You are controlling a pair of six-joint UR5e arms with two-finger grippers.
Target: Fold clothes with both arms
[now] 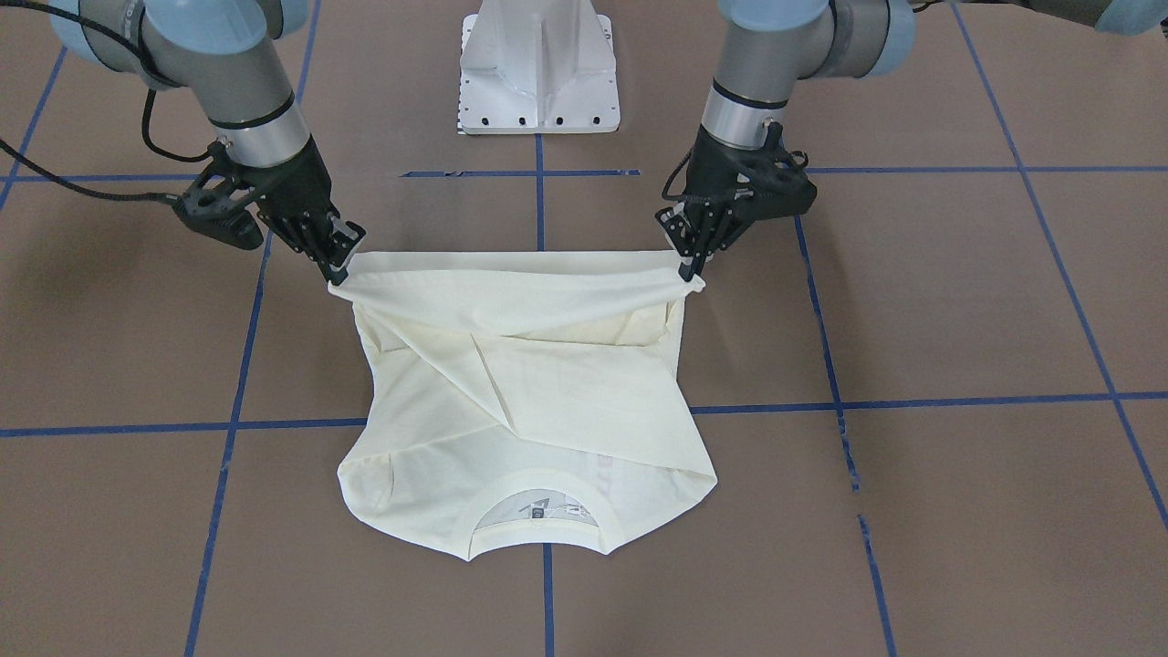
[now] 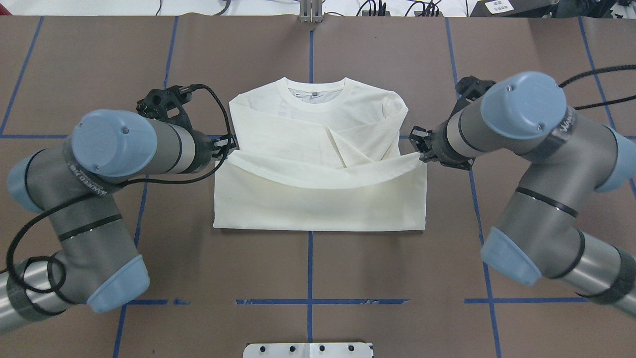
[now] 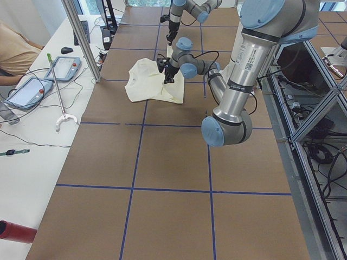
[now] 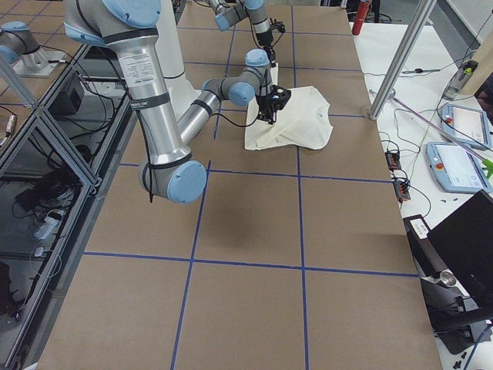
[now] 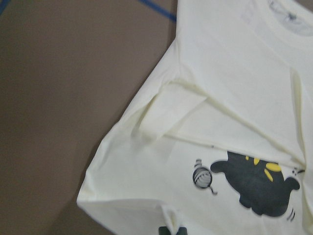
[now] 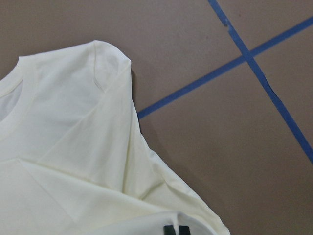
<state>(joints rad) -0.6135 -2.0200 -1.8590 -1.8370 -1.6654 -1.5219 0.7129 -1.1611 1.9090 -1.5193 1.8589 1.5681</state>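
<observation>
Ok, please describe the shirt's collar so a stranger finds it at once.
A cream T-shirt lies on the brown table. Its collar is the round band at the edge farthest from the robot. Unlike the straight fold nearest the robot, it curves around a grey label.

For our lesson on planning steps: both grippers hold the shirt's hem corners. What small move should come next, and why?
Probably carry the hem toward the collar and lower it: left gripper and right gripper each pinch a corner, the hem hangs raised over the shirt, collar end uncovered.

Brown table (image 2: 397, 263), blue tape grid (image 2: 309, 268), white desk (image 3: 38, 173)
</observation>
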